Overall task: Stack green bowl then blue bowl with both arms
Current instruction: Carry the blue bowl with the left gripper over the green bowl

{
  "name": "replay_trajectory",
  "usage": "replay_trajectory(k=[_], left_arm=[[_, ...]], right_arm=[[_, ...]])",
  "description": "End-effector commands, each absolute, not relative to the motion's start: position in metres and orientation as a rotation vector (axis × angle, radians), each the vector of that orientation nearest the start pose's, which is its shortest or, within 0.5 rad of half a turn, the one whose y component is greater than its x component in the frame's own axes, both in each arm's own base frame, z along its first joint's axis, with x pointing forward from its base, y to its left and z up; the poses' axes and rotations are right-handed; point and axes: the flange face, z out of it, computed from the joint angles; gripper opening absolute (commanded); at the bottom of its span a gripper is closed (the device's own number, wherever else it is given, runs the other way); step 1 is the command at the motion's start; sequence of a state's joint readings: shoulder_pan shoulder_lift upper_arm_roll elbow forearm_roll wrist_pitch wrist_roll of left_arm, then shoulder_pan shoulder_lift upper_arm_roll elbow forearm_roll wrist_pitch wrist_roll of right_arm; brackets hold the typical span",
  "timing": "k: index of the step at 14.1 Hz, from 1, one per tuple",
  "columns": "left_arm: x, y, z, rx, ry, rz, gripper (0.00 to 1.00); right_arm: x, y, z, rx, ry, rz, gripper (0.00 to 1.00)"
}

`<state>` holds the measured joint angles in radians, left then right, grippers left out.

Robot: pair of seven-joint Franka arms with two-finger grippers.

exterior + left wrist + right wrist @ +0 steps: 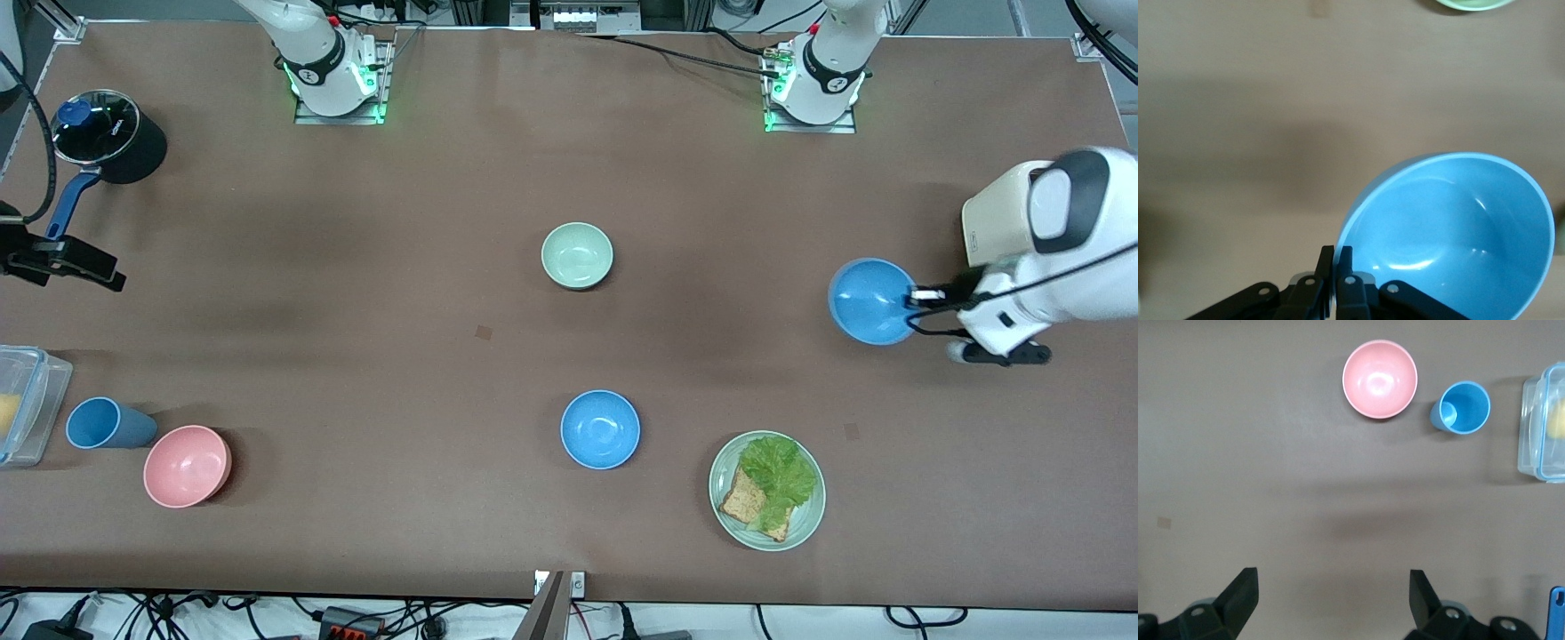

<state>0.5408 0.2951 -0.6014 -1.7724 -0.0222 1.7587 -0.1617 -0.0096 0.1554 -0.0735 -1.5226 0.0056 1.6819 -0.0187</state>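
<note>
My left gripper (pixel 916 298) is shut on the rim of a sky-blue bowl (pixel 873 300), which hangs tilted over the table toward the left arm's end. In the left wrist view the fingers (pixel 1345 257) pinch the thin wall of that blue bowl (pixel 1458 233). The pale green bowl (pixel 577 255) sits upright mid-table, and its edge just shows as the green bowl (pixel 1471 3) in the left wrist view. A second blue bowl (pixel 600 428) rests nearer the front camera than the green one. My right gripper (pixel 62 258) (pixel 1333 577) hangs open and empty over the right arm's end.
A plate with toast and lettuce (pixel 805 516) lies beside the second blue bowl. At the right arm's end stand a pink bowl (pixel 187 465), a blue cup (pixel 100 423), a clear container (pixel 31 404) and a lidded black pot (pixel 107 133). A cream appliance (pixel 996 222) stands by the left arm.
</note>
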Motion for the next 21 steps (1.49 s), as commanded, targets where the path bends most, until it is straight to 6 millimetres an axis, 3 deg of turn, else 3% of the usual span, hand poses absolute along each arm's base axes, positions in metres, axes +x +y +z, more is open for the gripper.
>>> replay_trajectory(k=[1,5,8,12,14,17,21], left_arm=[[0.585,-0.078,0.414,-3.248,-0.432,0.531,0.00],[0.565,-0.198,0.415,-3.198,-0.783,0.521,0.00],[0.549,-0.243,0.395,-3.178,-0.957,0.494,0.00],[0.517,-0.326,0.372,-3.144,-1.156,0.512,0.00],[0.502,-0.337,0.351,-3.123,-1.249,0.501,0.00],[0.472,-0.372,0.338,-3.133,-1.250,0.480,0.00],[0.453,-0.374,0.314,-3.162,-1.266,0.441,0.00]], right_arm=[[0.573,-0.045,0.566,-3.154,0.068,0.023,1.00],[0.553,-0.040,0.546,-3.151,0.052,0.028,1.00],[0.544,-0.038,0.546,-3.152,0.042,0.030,1.00],[0.544,-0.040,0.553,-3.151,0.049,0.008,1.00],[0.545,-0.042,0.556,-3.148,0.060,-0.002,1.00],[0.545,-0.043,0.558,-3.151,0.062,-0.006,1.00],[0.546,-0.040,0.558,-3.149,0.072,-0.007,1.00]])
